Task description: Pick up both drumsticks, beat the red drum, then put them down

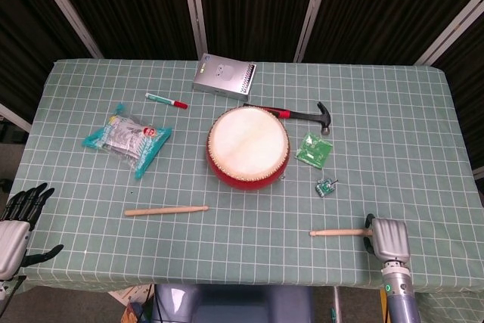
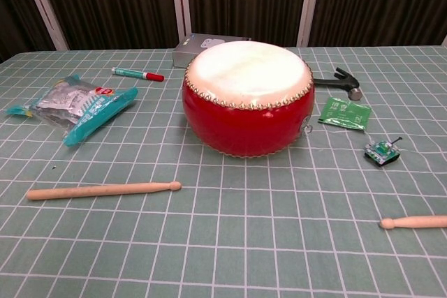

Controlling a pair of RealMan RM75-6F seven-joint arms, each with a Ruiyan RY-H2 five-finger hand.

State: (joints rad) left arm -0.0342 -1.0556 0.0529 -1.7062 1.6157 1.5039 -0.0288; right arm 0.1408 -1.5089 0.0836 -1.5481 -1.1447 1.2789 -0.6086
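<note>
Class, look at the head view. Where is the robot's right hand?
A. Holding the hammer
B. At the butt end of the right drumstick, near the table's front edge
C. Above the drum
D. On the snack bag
B: the right hand sits at the butt end of the right drumstick, far from the drum.

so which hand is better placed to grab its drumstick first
Right. The right hand sits at the butt end of the right drumstick, while the left hand hangs off the table's corner, well away from the left drumstick.
</note>
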